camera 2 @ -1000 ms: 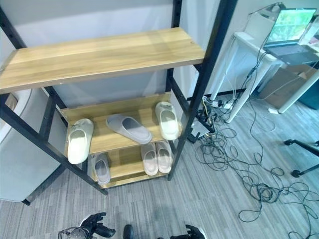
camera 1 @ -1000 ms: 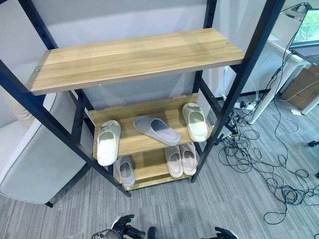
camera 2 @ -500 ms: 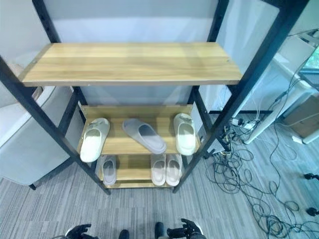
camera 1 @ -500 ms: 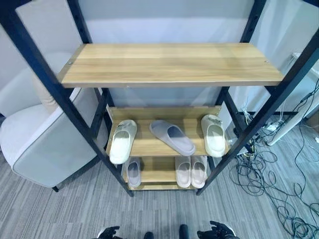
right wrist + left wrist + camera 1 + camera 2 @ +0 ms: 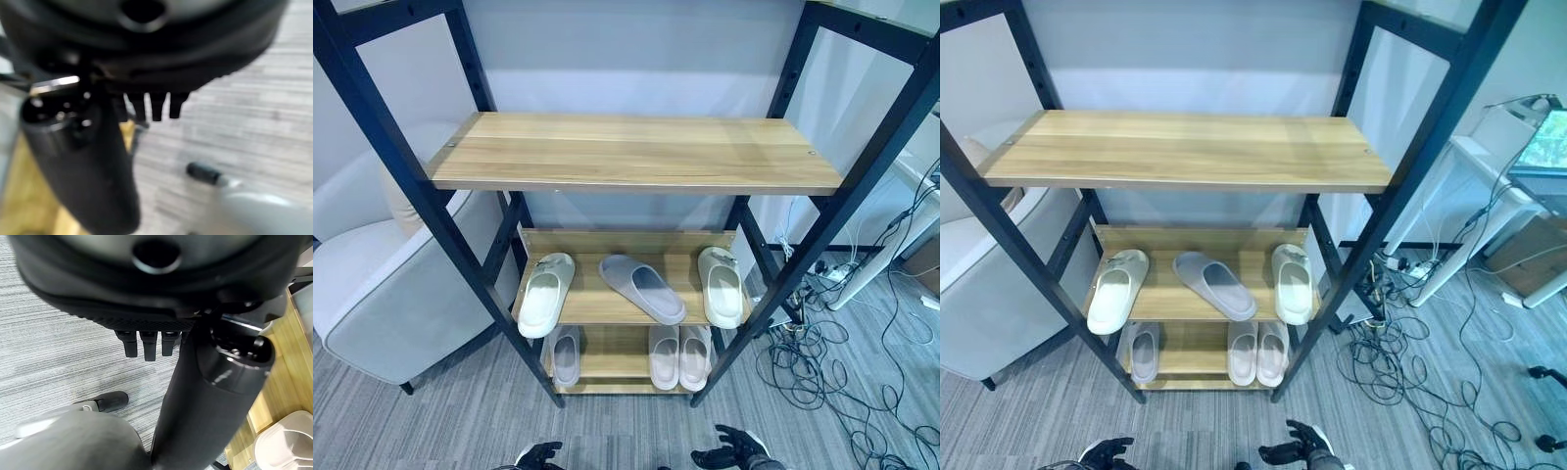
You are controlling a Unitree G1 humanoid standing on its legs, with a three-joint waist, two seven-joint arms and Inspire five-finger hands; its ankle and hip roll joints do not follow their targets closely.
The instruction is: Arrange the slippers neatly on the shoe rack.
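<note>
Both dark hands, left hand (image 5: 540,455) and right hand (image 5: 728,452), are held low, fingers loosely spread and empty. On the black-framed wooden shoe rack (image 5: 636,157), the grey foam slipper (image 5: 641,287) lies askew mid-shelf between two cream slippers (image 5: 545,293), toward the side edges

Even bright indoor light, soft shadows, right wrist view blurred
</note>
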